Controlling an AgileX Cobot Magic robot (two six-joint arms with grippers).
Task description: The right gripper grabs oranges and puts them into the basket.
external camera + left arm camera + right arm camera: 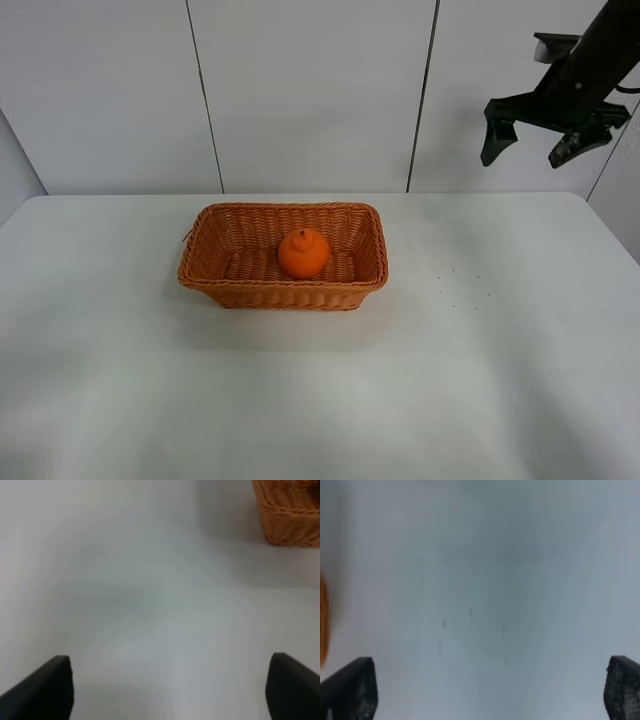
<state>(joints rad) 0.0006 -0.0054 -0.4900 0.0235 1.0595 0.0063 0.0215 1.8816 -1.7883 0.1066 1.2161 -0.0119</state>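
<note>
I have the right gripper (539, 147) raised high at the far right of the scene, well above the table (500, 380) and well apart from the basket (283, 291); its two black fingers point down and stand spread wide with nothing between them. My right wrist view confirms it: both fingertips (350, 690) sit at the edges of the picture with only blurred white surface between.

The left gripper (170, 690) does not appear in the high view at all. Its wrist view shows two dark fingertips far apart, empty, over bare table, with one corner of the basket (290, 515) beyond.

I count one orange (303, 253) and one basket. The orange rests inside the basket, near its middle, knob upward. Only the high view shows the fruit; the right wrist view catches just an orange blur at its edge.
</note>
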